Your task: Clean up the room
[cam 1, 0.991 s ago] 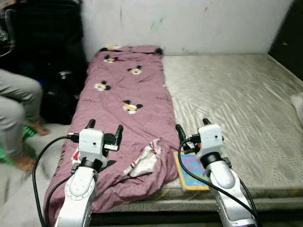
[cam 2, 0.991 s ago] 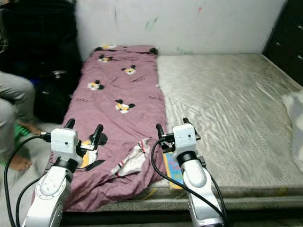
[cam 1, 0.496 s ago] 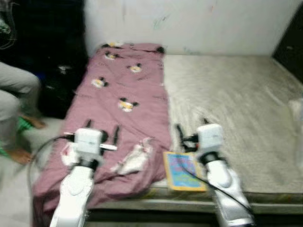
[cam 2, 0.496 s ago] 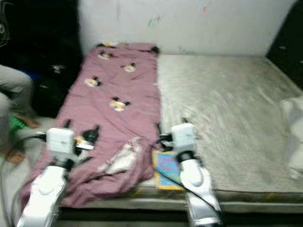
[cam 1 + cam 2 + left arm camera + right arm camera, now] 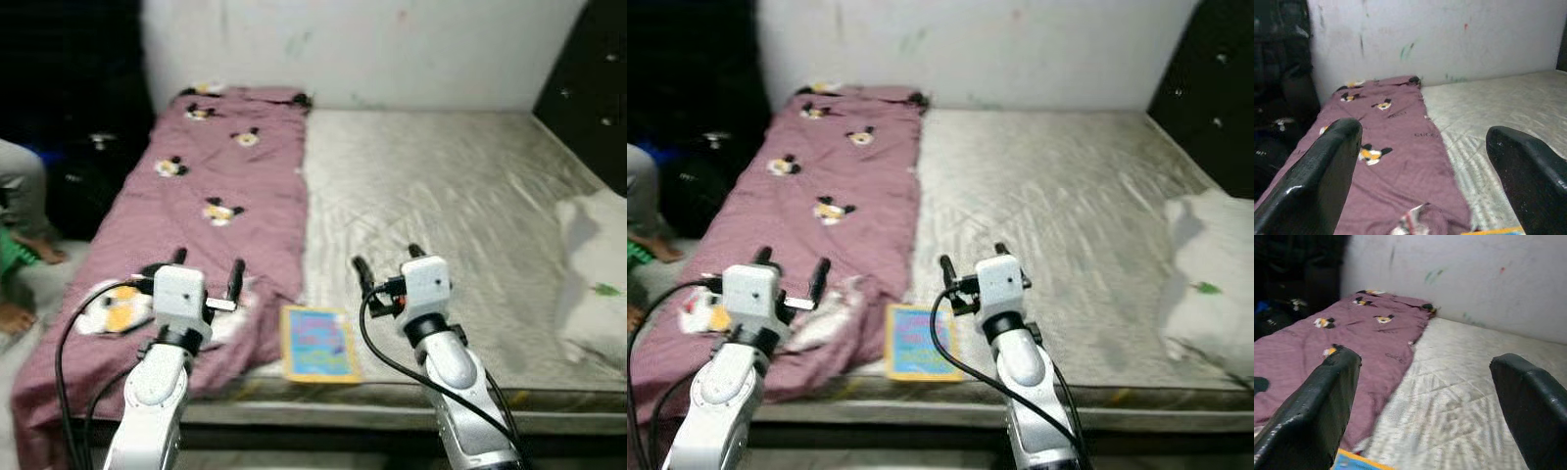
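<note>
The robot is moving right along the front edge of the mattress [image 5: 460,186], seemingly choosing what to tidy first. A colourful book [image 5: 318,343] lies flat at that edge, just beside the mauve cartoon-print blanket [image 5: 211,191] along the left side. The left gripper [image 5: 206,276] and right gripper [image 5: 387,266] hover level above the front edge, fingers spread, empty. Next, the left gripper would likely reach down for the book.

A white wall [image 5: 411,49] with faint coloured marks stands behind the bed. A dark cabinet [image 5: 588,88] rises at the right edge, and dark bags [image 5: 78,166] sit in shadow at the left. A seated person's leg and bare foot [image 5: 15,318] show at the left edge, on the grey floor [image 5: 39,284].
</note>
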`<state>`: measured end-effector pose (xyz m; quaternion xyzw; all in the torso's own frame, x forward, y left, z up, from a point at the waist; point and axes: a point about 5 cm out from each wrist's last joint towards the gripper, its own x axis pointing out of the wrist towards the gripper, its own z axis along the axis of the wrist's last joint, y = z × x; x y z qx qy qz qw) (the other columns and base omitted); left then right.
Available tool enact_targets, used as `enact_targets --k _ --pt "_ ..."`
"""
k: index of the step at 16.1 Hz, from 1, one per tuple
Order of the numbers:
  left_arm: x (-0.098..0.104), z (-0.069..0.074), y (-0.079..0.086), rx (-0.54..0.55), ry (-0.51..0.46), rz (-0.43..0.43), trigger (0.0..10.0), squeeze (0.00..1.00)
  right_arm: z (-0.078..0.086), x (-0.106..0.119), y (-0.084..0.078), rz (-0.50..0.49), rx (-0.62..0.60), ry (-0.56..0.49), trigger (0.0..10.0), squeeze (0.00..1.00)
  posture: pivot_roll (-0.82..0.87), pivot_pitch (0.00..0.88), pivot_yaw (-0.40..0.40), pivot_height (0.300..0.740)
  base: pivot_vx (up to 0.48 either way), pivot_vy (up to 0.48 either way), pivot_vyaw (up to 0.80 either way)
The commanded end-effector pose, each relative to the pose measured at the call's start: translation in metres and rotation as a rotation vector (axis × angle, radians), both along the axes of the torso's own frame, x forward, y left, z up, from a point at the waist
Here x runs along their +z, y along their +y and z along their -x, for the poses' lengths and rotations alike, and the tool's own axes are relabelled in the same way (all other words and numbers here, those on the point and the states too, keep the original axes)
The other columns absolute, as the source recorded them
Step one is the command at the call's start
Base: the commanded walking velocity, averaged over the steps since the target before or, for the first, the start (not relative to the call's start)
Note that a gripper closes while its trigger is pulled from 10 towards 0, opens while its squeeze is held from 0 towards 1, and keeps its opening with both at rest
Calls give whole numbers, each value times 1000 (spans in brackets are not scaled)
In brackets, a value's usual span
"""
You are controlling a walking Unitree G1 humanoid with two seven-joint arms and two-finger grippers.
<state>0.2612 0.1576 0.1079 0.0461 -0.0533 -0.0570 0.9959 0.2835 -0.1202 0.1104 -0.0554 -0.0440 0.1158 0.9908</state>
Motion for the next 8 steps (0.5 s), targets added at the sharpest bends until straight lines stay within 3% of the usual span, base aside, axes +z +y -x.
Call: enact_targets --k 1,3,6,7,8 --pt "-2 -1 -5 -13 6 -7 10000 0 -2 -2 -9 -6 -39 8 10000 0 -36 0 19 740 0 -330 0" --pt "-2 -2 -5 -11 4 -13 10000 0 -3 -3 -8 -10 -41 9 10000 0 -35 0 24 740 0 -319 0" --pt "-1 -6 -1 24 -2 6 10000 0 -9 -2 -8 -22 -55 0 10000 0 -32 0 28 740 0 0 0" --pt "0 -7 0 33 -10 1 10000 0 -10 -1 -11 46 -92 -19 10000 0 -30 0 28 740 0 0 0" --pt "0 -8 0 36 -16 -7 10000 0 -11 -3 -12 42 -107 -6 10000 0 -30 0 28 740 0 0 0"
